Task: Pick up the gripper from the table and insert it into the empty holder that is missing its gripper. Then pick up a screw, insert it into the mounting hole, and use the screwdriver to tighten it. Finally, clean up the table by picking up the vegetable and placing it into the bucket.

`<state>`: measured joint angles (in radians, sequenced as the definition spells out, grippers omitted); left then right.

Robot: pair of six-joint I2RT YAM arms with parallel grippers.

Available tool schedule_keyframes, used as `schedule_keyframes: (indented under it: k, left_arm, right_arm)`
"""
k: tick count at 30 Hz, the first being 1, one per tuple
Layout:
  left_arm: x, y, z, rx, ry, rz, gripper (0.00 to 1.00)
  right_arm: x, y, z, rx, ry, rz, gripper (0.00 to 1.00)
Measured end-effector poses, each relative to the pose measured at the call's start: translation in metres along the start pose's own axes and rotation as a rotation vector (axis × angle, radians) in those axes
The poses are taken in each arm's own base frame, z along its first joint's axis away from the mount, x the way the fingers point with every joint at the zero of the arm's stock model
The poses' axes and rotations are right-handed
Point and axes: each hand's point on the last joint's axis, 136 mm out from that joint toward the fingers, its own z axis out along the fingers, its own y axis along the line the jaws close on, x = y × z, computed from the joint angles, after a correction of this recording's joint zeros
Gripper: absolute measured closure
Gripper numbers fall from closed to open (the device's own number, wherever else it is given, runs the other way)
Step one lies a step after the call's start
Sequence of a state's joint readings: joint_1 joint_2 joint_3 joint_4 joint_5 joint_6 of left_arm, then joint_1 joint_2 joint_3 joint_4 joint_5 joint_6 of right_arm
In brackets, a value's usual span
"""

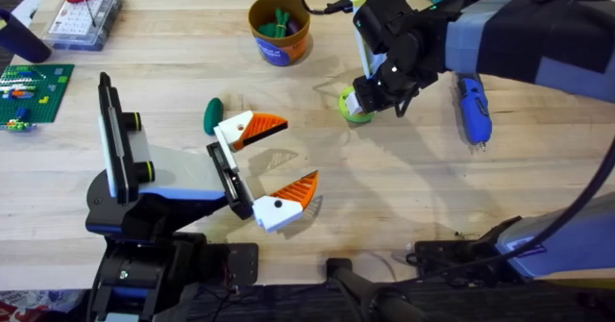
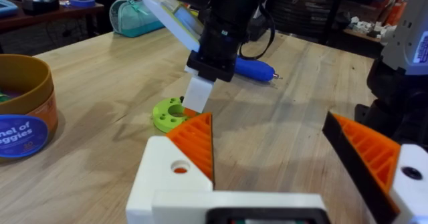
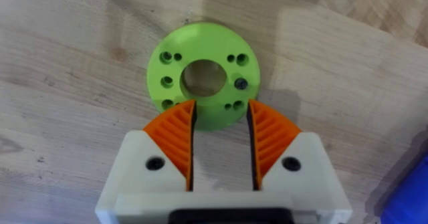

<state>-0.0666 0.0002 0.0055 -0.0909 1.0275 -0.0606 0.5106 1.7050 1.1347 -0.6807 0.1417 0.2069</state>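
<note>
The small dark-green smooth oval vegetable (image 1: pixel 212 116) lies on the light wooden plank table (image 1: pixel 404 202) left of centre in the overhead view, just beside the upper orange-padded finger of the left gripper (image 1: pixel 272 165). That gripper's white fingers with orange ribbed pads are spread wide and hold nothing; one finger sits near the vegetable, the other lower, toward the frame's centre bottom.

The round orange-brown bucket (image 1: pixel 280 28) with a blue label stands at the upper centre of the overhead view, well apart from the vegetable, with green pieces inside it; in the left wrist view it (image 2: pixel 23 110) is at the left edge.

The stubby bright-blue screwdriver (image 1: pixel 473 111) lies on the table at the right of the overhead view, just beside the right arm.

The right gripper (image 3: pixel 221 140) is lowered at the lime-green round disc (image 3: pixel 202 74) with a centre hole, at centre right of the overhead view. Its two orange pads stand slightly apart over the near rim of the disc; whether they press on it cannot be told. A dark screw (image 3: pixel 239 83) sits in one of the disc's small holes.

A clear plastic parts box (image 1: pixel 83 16) rests at the upper left of the overhead view, and a green baseplate (image 1: pixel 34 91) lies below it at the left edge.
</note>
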Motion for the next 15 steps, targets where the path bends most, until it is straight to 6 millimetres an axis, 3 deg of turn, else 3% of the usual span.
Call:
schedule_keyframes:
  k: [9,15]
  left_arm:
    - [0.0,0.0,0.0,0.0,0.001,-0.002,0.013]
    - [0.0,0.0,0.0,0.0,0.001,-0.002,0.013]
  right_arm:
    - [0.001,-0.001,-0.002,0.0,0.005,-0.03,0.588]
    - [-0.004,-0.002,-0.022,0.0,0.0,-0.055,0.588]
